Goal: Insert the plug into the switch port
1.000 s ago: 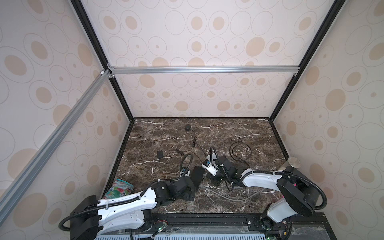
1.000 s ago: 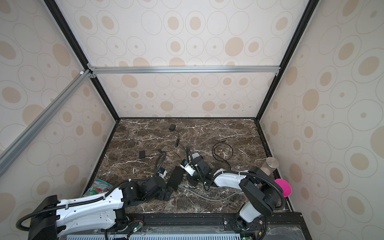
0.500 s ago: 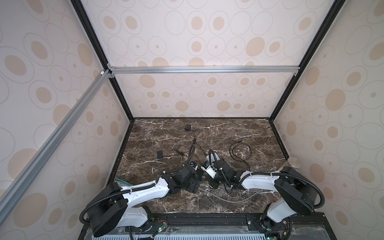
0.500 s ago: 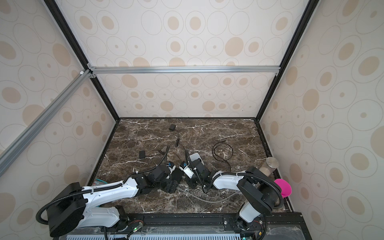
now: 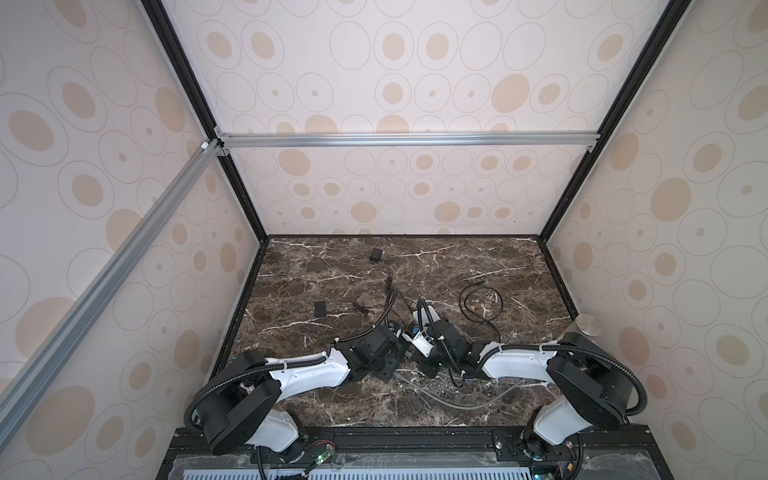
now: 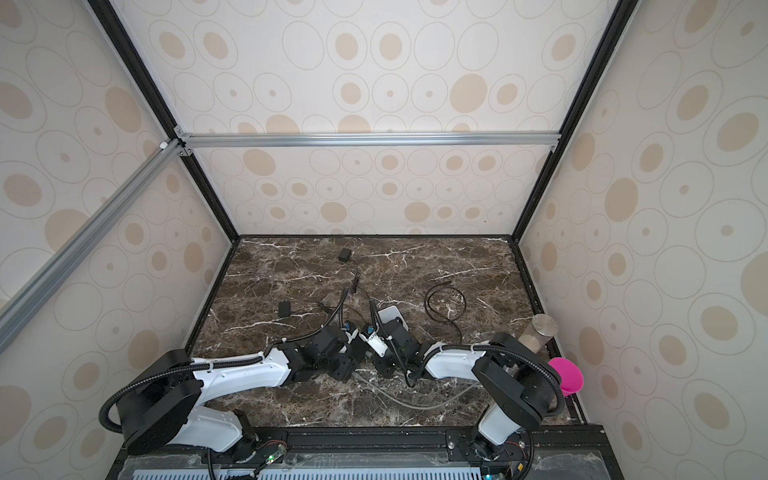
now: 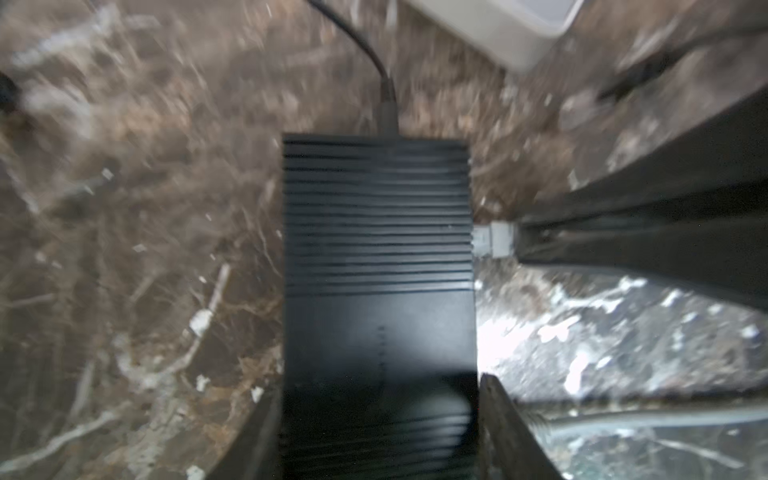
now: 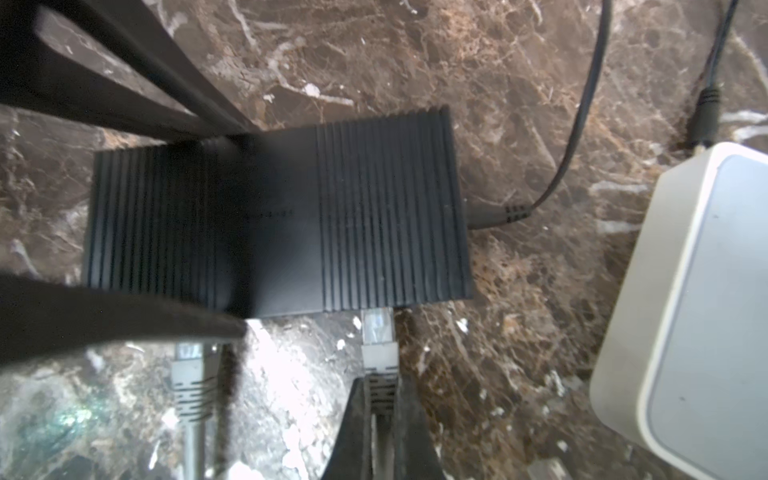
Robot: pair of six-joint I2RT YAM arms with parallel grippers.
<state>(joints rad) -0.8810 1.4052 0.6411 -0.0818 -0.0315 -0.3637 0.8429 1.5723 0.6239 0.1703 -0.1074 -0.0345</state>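
Both arms are reaching low across the table (image 8: 519, 62), their wrists nearly meeting. The left end effector (image 7: 378, 390) is closing on the single black switch (image 7: 378, 216) from its two long sides. The right end effector (image 8: 380, 395) is squeezing one grey plug (image 8: 376, 332), whose clear tip is meeting the switch's port edge straight ahead. A second grey plug (image 8: 189, 365) is lying loose just beside it, toward the left end effector. One white box (image 8: 698, 291) is sitting near on the opposite side, with bare marble between.
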